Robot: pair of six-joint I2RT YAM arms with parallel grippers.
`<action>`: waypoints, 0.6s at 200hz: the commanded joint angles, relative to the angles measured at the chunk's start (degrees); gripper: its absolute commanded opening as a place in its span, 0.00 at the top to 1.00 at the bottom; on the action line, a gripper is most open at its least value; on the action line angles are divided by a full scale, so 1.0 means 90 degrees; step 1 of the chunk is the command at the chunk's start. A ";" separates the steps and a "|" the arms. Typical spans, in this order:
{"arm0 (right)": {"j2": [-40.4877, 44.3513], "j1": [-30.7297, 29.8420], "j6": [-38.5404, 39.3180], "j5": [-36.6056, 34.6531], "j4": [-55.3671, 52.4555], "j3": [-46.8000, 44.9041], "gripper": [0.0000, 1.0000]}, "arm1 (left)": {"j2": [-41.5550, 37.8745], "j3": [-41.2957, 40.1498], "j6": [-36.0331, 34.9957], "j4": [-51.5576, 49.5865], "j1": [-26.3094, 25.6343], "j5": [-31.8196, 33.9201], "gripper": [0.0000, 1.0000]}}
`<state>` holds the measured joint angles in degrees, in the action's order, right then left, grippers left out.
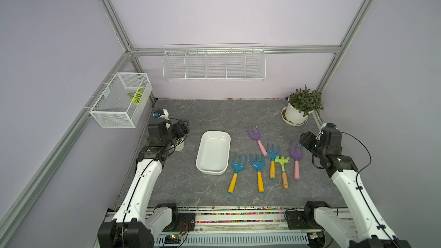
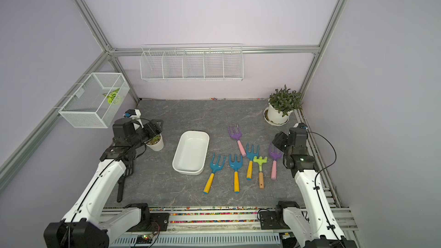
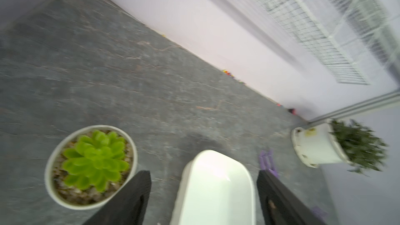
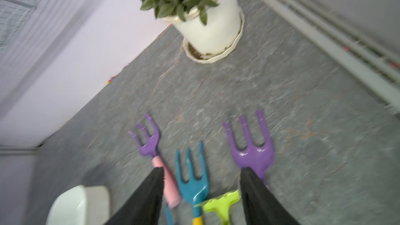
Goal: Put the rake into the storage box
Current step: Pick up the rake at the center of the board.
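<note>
The lime-green plastic rake, a short comb head on a slim wooden handle, lay untouched among glossy three-pronged forks, right of the smooth, empty white storage box. The step looked like the reach. The right gripper hovered near with jaws apart and empty. The left gripper, left of the box, was likewise. The next move would call for a narrow pinch on that handle.
</note>
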<state>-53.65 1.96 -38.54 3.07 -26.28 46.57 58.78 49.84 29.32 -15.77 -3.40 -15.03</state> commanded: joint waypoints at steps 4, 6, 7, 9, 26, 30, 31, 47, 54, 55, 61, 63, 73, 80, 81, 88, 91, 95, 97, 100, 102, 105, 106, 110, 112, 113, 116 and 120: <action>-0.0508 -0.0325 0.0057 0.1455 -0.0759 0.0656 0.48 | -0.0353 0.0145 0.0688 -0.0590 -0.0208 -0.0922 0.27; -0.0534 -0.0369 0.0082 0.1463 -0.0827 0.0715 0.48 | -0.0363 0.0145 0.0717 -0.0611 -0.0228 -0.0973 0.28; -0.0568 -0.0405 0.0092 0.1464 -0.0853 0.0744 0.48 | -0.0366 0.0145 0.0751 -0.0616 -0.0238 -0.0990 0.28; -0.0620 -0.0482 0.0108 0.1468 -0.0896 0.0803 0.48 | -0.0383 0.0145 0.0799 -0.0639 -0.0262 -0.1026 0.29; -0.1005 -0.1061 0.0286 0.1393 -0.1308 0.1309 0.49 | -0.0436 0.0126 0.1263 -0.0777 -0.0513 -0.1272 0.34; -0.1098 -0.1221 0.0319 0.1353 -0.1410 0.1434 0.49 | -0.0440 0.0125 0.1370 -0.0800 -0.0575 -0.1299 0.35; -0.1128 -0.1256 0.0323 0.1336 -0.1447 0.1470 0.49 | -0.0444 0.0120 0.1400 -0.0803 -0.0592 -0.1304 0.35; -0.1457 -0.1747 0.0474 0.1126 -0.1894 0.1981 0.50 | -0.0481 0.0126 0.1740 -0.0789 -0.0882 -0.1278 0.38; -0.1573 -0.1945 0.0551 0.1011 -0.1996 0.2143 0.48 | -0.0512 0.0144 0.1810 -0.0759 -0.1073 -0.1154 0.38; -0.1581 -0.1970 0.0566 0.0994 -0.2009 0.2166 0.48 | -0.0519 0.0145 0.1825 -0.0758 -0.1095 -0.1134 0.38; -0.1662 -0.2138 0.0630 0.0862 -0.2079 0.2281 0.46 | -0.0526 0.0155 0.1855 -0.0731 -0.1249 -0.0994 0.38; -0.1690 -0.2192 0.0643 0.0790 -0.2099 0.2312 0.46 | -0.0531 0.0165 0.1866 -0.0729 -0.1299 -0.0945 0.38; -0.1793 -0.2460 0.0650 0.0325 -0.2186 0.2430 0.43 | -0.0524 0.0201 0.1970 -0.0761 -0.1531 -0.0670 0.38; -0.1893 -0.2586 0.0699 0.0166 -0.2289 0.2536 0.44 | -0.0486 0.0237 0.2102 -0.0808 -0.1655 -0.0535 0.37; -0.1912 -0.2603 0.0714 0.0171 -0.2301 0.2548 0.45 | -0.0482 0.0240 0.2127 -0.0817 -0.1669 -0.0527 0.37; -0.2038 -0.2663 0.0805 0.0239 -0.2391 0.2645 0.47 | -0.0445 0.0253 0.2276 -0.0844 -0.1760 -0.0488 0.37; -0.2096 -0.2675 0.0829 0.0281 -0.2435 0.2689 0.48 | -0.0425 0.0261 0.2343 -0.0840 -0.1798 -0.0502 0.37; -0.2183 -0.2685 0.0866 0.0331 -0.2486 0.2748 0.50 | -0.0405 0.0262 0.2402 -0.0845 -0.1853 -0.0515 0.37; -0.2230 -0.2680 0.0889 0.0357 -0.2508 0.2778 0.50 | -0.0398 0.0262 0.2430 -0.0850 -0.1882 -0.0517 0.37; -0.2288 -0.2696 0.0925 0.0391 -0.2534 0.2805 0.52 | -0.0388 0.0262 0.2458 -0.0867 -0.1919 -0.0513 0.37; -0.2334 -0.2702 0.0958 0.0406 -0.2545 0.2824 0.52 | -0.0386 0.0258 0.2478 -0.0878 -0.1964 -0.0504 0.37; -0.2390 -0.2719 0.1005 0.0416 -0.2561 0.2858 0.52 | -0.0374 0.0253 0.2510 -0.0886 -0.2022 -0.0494 0.38; -0.2414 -0.2718 0.1018 0.0409 -0.2565 0.2866 0.52 | -0.0377 0.0248 0.2517 -0.0890 -0.2038 -0.0487 0.38; -0.2493 -0.2743 0.1074 0.0396 -0.2597 0.2903 0.53 | -0.0380 0.0229 0.2554 -0.0894 -0.2105 -0.0479 0.38; -0.2535 -0.2753 0.1103 0.0380 -0.2619 0.2922 0.53 | -0.0387 0.0213 0.2573 -0.0889 -0.2135 -0.0479 0.39; -0.2554 -0.2755 0.1116 0.0376 -0.2633 0.2936 0.53 | -0.0398 0.0203 0.2592 -0.0887 -0.2143 -0.0479 0.39; -0.2627 -0.2765 0.1163 0.0351 -0.2671 0.2978 0.53 | -0.0411 0.0178 0.2621 -0.0877 -0.2202 -0.0467 0.39; -0.2709 -0.2768 0.1208 0.0313 -0.2715 0.3036 0.53 | -0.0428 0.0139 0.2677 -0.0866 -0.2275 -0.0439 0.39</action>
<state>-74.28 -22.28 -31.66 8.12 -45.91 71.81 55.07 50.43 49.19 -22.55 -21.08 -20.80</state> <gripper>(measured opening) 0.475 0.613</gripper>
